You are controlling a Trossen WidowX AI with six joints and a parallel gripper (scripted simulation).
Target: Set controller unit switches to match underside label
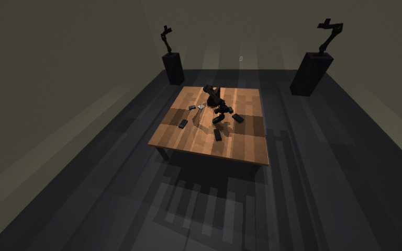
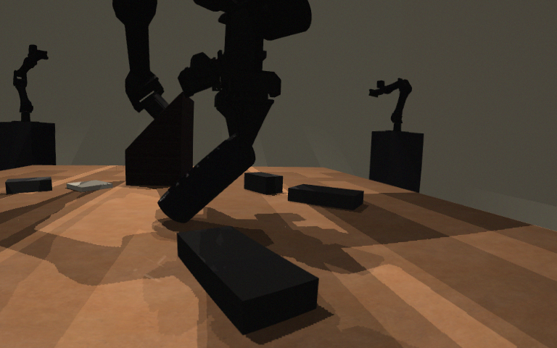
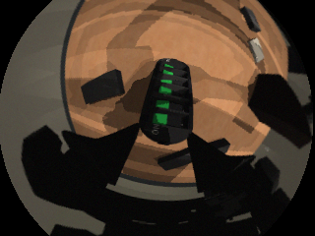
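The dark grey controller unit (image 1: 218, 119) (image 2: 205, 180) (image 3: 172, 109) is tilted, with its upper end between the fingers of my gripper (image 1: 222, 114) (image 2: 245, 141) (image 3: 163, 130). The gripper is shut on it. In the exterior view its far end hangs down close to the bench (image 2: 102, 315); I cannot tell whether it touches. In the wrist view its switch face shows, with a row of green ends along the left side and dark ends on the right. ON is printed at the near end. Exact rocker positions are too dim to tell. The underside label is hidden.
A dark block (image 1: 218, 135) (image 2: 246, 266) lies in front of the unit. A long block (image 1: 237, 117) (image 2: 324, 196) and a small block (image 2: 262, 183) lie right. A white plate (image 1: 201, 106) (image 2: 88, 186) and grey blocks (image 1: 183, 123) (image 1: 192, 107) lie left. My wedge-shaped stand (image 2: 164, 151) is behind.
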